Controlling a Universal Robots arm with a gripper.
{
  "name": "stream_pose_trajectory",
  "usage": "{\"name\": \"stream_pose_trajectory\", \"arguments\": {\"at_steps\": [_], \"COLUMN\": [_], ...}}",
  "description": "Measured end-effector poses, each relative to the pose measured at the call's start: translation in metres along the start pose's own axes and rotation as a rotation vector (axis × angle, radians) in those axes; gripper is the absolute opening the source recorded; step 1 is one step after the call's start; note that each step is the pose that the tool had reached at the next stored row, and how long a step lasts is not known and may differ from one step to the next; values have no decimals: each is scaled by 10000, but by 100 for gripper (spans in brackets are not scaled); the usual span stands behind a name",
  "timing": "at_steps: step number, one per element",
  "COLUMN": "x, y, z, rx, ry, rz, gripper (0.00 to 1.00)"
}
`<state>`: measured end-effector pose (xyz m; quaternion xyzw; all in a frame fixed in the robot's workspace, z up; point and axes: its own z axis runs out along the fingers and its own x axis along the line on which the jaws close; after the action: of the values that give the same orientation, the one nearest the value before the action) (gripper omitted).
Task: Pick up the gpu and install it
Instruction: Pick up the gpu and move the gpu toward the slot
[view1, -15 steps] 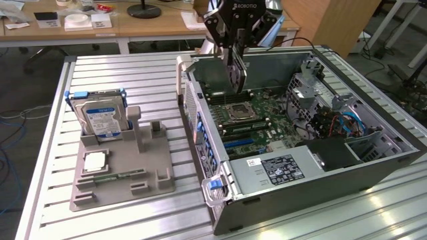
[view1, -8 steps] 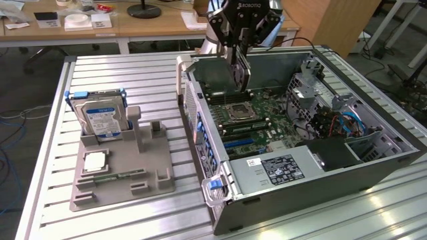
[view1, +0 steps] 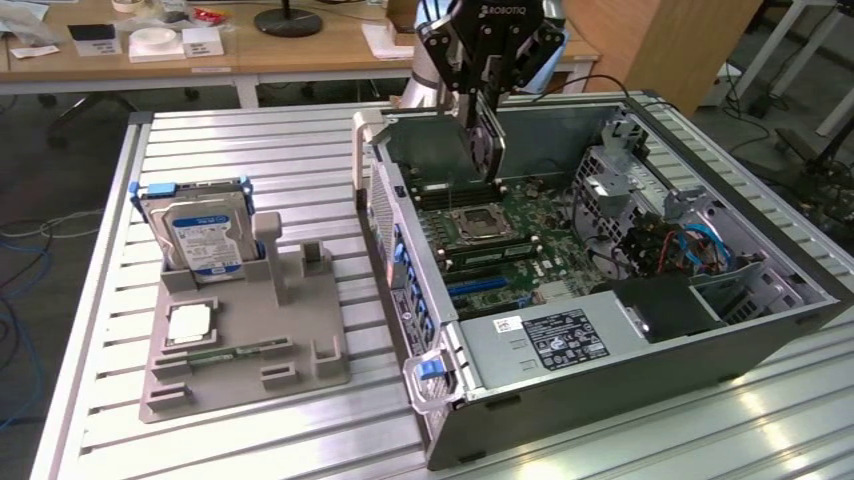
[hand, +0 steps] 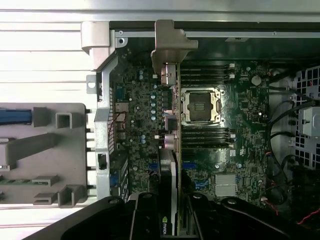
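Closest to the wrist camera are the black fingers (hand: 145, 217) of the gripper (hand: 169, 220), and they pinch the gpu (hand: 169, 165) between them, one on each flat face. In the exterior view the gripper (view1: 483, 95) holds the gpu (view1: 483, 150) on its edge inside the open computer case (view1: 400, 240), above the motherboard (view1: 547, 215) and not yet seated. Its silver bracket (hand: 172, 42) is close to a wall of the case.

I judge that the main danger is bad alignment. The card hangs just beside the processor socket (hand: 200, 106), while the blue slots (view1: 478, 288) lie nearer to the exterior camera. If it descends away from a slot, its edge may strike board components or the memory slots (hand: 207, 75). The bracket can also catch on the case wall, and then the card may tilt or slip in the grip.
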<state>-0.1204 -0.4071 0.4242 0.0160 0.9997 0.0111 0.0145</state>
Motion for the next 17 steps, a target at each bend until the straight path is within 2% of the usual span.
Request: {"name": "stream_pose_trajectory", "arguments": {"at_steps": [5,17], "x": [-1,-164], "y": [0,12], "z": [0,5], "rx": [0,0], "ry": [0,0], "rz": [-1,0], "gripper": [27,27]}}
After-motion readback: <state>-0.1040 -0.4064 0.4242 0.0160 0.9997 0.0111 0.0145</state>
